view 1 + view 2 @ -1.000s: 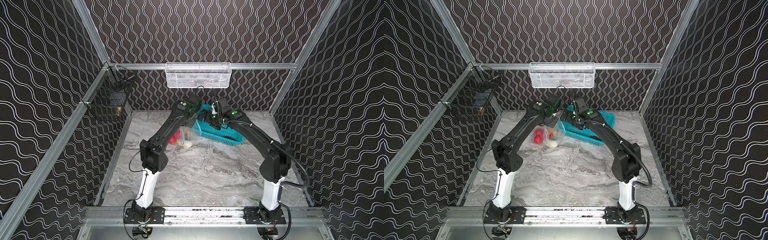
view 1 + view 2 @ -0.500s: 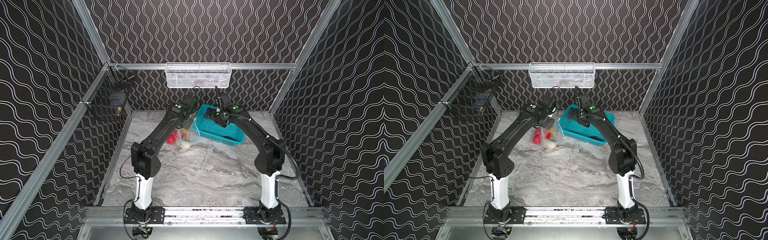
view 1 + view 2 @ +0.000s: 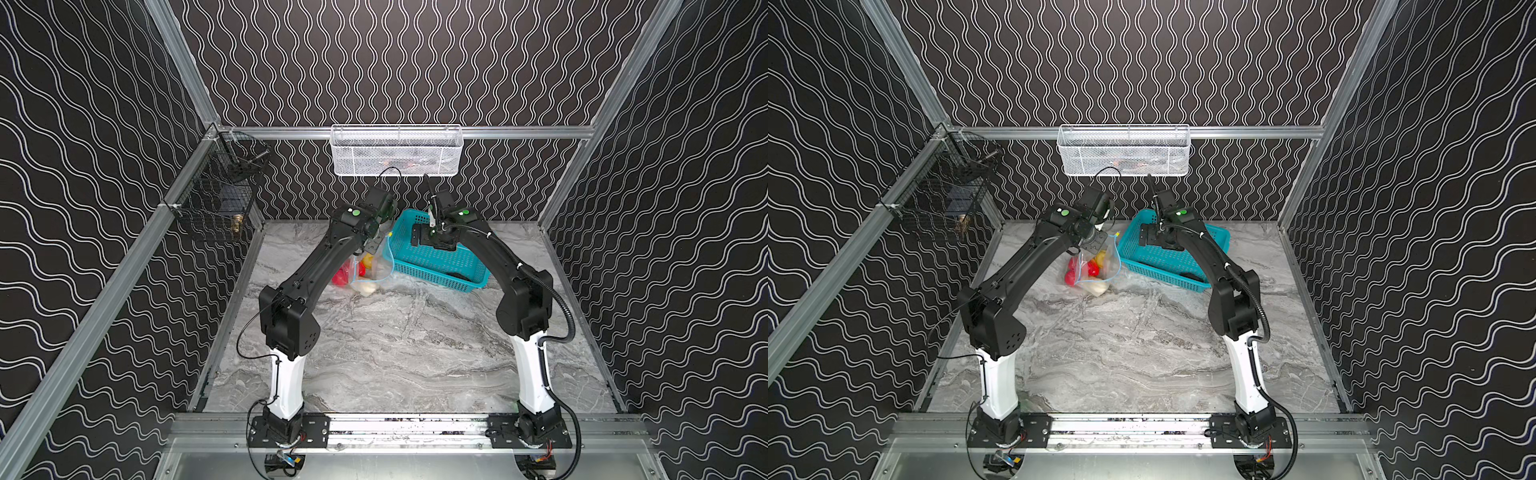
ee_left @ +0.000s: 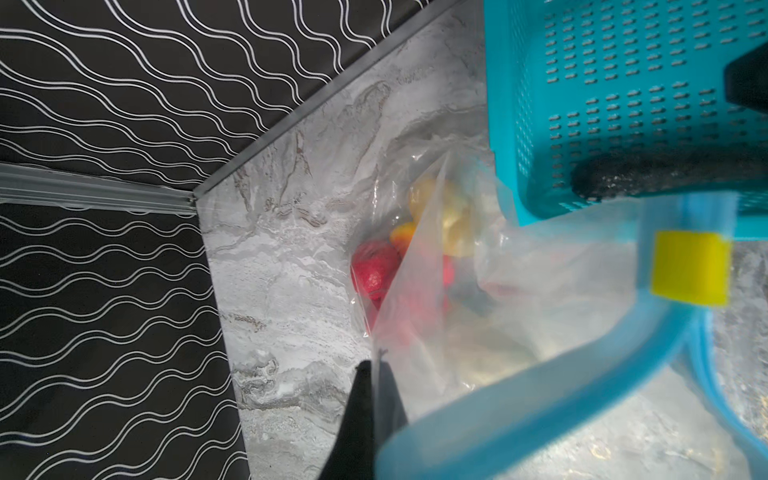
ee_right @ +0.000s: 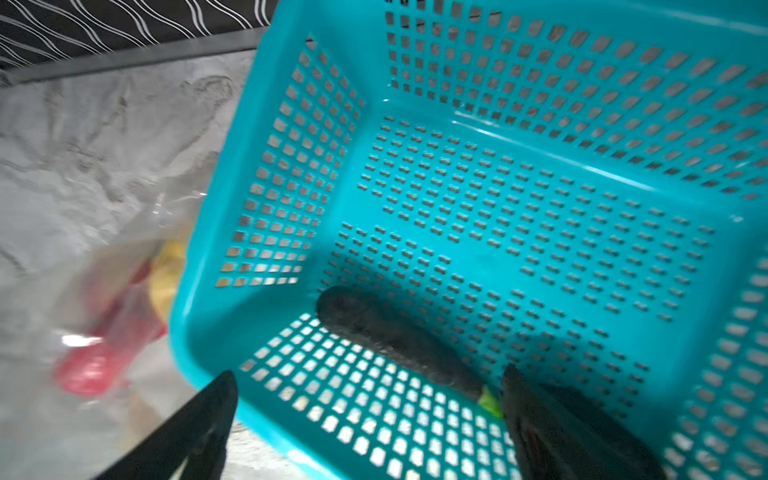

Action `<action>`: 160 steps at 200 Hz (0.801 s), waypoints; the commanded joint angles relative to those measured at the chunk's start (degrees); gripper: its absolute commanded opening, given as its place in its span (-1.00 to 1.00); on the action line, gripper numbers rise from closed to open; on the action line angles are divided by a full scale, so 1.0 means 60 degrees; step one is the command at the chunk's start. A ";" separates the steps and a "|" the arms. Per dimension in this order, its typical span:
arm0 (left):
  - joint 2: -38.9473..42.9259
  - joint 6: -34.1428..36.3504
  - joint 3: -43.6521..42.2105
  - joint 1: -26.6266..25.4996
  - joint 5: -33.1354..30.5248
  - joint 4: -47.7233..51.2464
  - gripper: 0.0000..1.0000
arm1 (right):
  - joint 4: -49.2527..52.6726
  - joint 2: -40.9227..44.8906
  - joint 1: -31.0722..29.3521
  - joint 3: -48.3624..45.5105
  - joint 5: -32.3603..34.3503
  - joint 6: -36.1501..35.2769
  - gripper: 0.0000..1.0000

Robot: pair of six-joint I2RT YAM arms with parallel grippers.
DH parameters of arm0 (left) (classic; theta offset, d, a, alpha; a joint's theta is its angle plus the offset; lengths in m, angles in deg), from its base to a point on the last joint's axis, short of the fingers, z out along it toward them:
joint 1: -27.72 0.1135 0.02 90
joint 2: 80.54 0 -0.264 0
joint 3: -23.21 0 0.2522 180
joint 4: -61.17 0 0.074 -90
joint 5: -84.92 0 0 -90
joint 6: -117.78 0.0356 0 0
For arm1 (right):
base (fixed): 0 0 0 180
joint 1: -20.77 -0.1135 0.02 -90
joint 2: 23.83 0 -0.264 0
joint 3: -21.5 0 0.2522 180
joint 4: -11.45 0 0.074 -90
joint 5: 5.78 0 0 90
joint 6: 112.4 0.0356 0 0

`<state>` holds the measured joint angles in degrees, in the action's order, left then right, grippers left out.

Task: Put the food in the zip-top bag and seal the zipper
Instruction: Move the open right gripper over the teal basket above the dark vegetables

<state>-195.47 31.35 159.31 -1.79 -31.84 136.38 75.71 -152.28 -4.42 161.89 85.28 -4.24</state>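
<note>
Your clear, crinkly plastic zip-top bag (image 3: 371, 272) stands on the grey marbled tabletop (image 3: 395, 353), just beside the short end of the teal perforated plastic basket (image 3: 440, 266). Its mouth is up and gaping: in the left wrist view the thin light blue zipper strip (image 4: 540, 395) bows into a wide loop, with the small yellow slider tab (image 4: 690, 268) at one end, close to the basket's corner.

Through the film you can see a red round toy fruit (image 4: 372, 270), a yellow piece (image 4: 449, 216) and, low in the bag in both top views, a pale one (image 3: 1096, 287). The dark elongated toy vegetable (image 5: 395, 332) is not bagged. It lies on the basket's floor along one long wall, with a green tip at one end.

Your left gripper (image 4: 376, 365) is spread wide at the bag's upper edge, with the film against one of its two black fingers (image 4: 357, 399).

Your right gripper (image 5: 368, 376) is spread wide with nothing between its fingers. It hangs over the basket, one fingertip by the dark vegetable's green tip. The other shows beyond the basket's perforated wall.

On the wavy-patterned black walls, a white mesh basket (image 3: 395, 151) hangs from the back rail and a black wire basket (image 3: 216, 199) from the left one.
</note>
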 commanded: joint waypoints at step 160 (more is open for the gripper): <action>-0.0167 -0.0463 -0.0396 0.0100 -0.0055 0.0144 -1.00 | -0.0364 -0.0564 0.0247 -0.0042 -0.0858 -0.3576 0.98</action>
<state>-197.37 29.40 157.52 -1.31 -31.84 137.96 72.41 -153.81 -2.56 160.29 84.23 -24.40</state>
